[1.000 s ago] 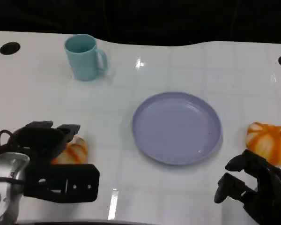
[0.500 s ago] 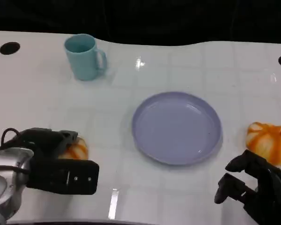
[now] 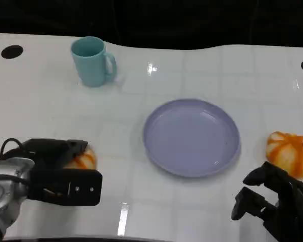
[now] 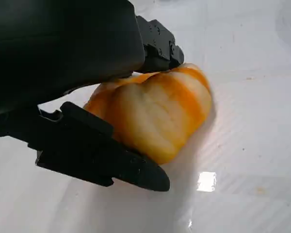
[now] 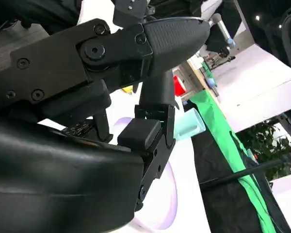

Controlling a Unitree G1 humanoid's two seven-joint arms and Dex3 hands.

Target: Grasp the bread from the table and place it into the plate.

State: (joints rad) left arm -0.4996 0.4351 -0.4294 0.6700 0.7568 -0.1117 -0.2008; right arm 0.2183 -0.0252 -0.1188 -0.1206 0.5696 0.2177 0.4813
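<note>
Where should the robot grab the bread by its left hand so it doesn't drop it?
Best around its fat middle, coming down from above. The bread is a rounded, lumpy loaf lying flat on the table, so fingers on opposite sides should cup it well. The left hand is placed that way, with fingers on both sides.

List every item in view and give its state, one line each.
left bread: on the table, left hand's open fingers around it
right bread: on the table, untouched
plate: empty, flat on the table
mug: upright, nothing seen inside
left hand: open around the left bread, not gripping it yet
right hand: fingers curled, holds nothing
</note>
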